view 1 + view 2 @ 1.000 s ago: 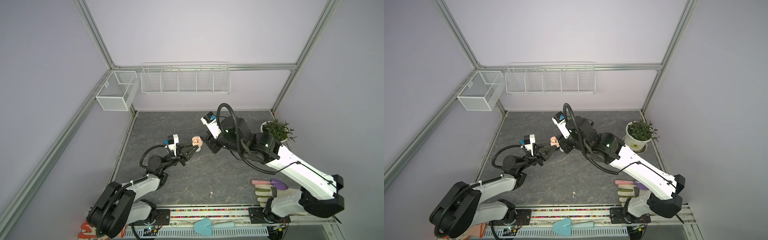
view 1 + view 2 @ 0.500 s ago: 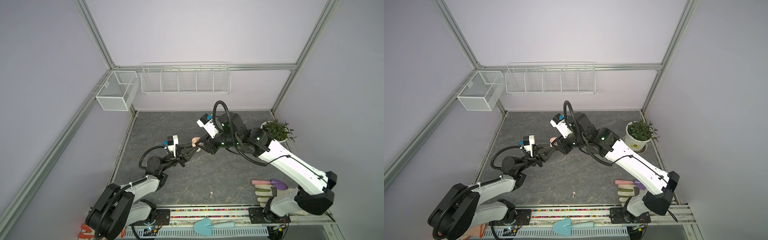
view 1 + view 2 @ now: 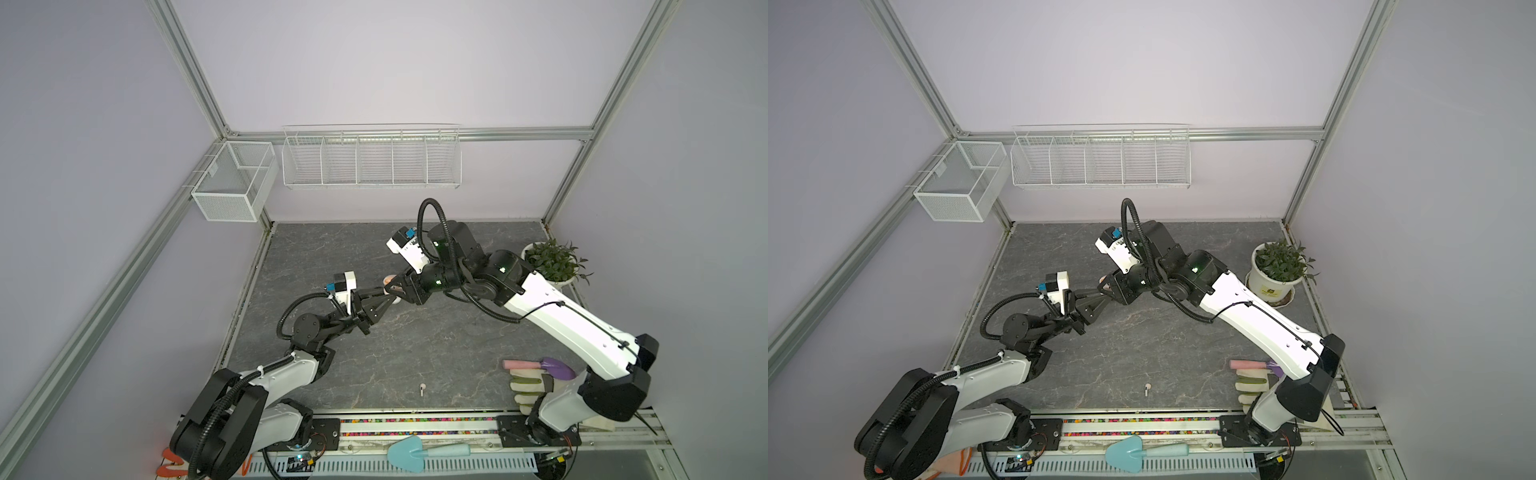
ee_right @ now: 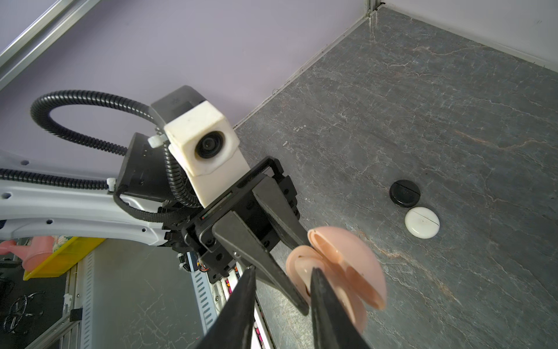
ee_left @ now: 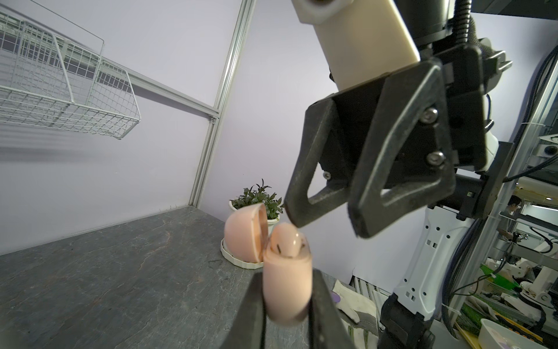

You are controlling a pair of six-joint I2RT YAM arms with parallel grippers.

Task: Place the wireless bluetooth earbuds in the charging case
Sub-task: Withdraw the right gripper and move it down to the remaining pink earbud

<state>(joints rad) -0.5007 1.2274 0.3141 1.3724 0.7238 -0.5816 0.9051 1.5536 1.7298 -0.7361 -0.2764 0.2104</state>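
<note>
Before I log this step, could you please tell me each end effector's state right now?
Left end effector: closed on the open pink charging case.
Right end effector: open, holding nothing, close to the case.

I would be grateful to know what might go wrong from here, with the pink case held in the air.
1. The left gripper holds the pink case in mid-air between two narrow fingers; a push from the right gripper close by might twist or slip it.
2. The earbud stands above the rim, perhaps not fully seated; an off-centre press might tip it out.
3. The open lid, near the right gripper, might get knocked shut.
</note>
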